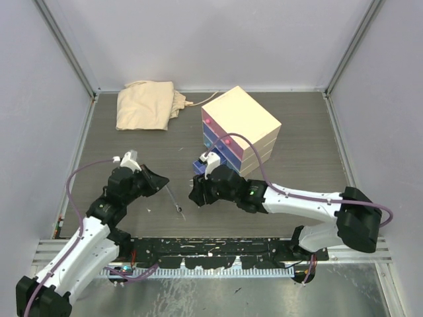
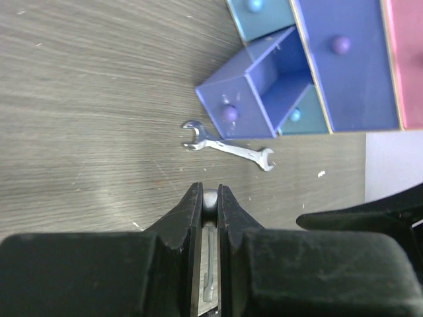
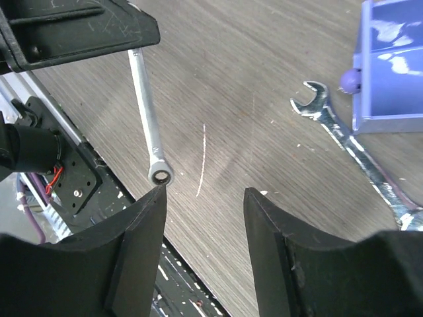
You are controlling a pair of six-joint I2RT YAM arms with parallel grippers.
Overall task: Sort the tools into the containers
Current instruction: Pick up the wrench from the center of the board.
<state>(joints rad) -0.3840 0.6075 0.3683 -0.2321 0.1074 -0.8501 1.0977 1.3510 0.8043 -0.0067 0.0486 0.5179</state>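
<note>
My left gripper (image 1: 164,183) is shut on one end of a silver spanner (image 1: 176,202), which slants down toward the table; the spanner shows between the fingertips in the left wrist view (image 2: 210,200). Its ring end lies close to my right gripper's left finger (image 3: 160,174). My right gripper (image 1: 195,195) is open and empty, low over the table (image 3: 205,195). A second silver spanner (image 2: 228,146) lies flat in front of the pulled-out blue drawer (image 2: 264,92), and it also shows in the right wrist view (image 3: 350,148). The cream chest (image 1: 241,115) holds pink, blue and light-blue drawers. The other tools are out of view.
A folded beige cloth (image 1: 147,104) lies at the back left. The chest stands at the back centre, its open drawer (image 1: 200,165) jutting toward the arms. Grey walls close three sides. A black rail (image 1: 211,247) runs along the near edge.
</note>
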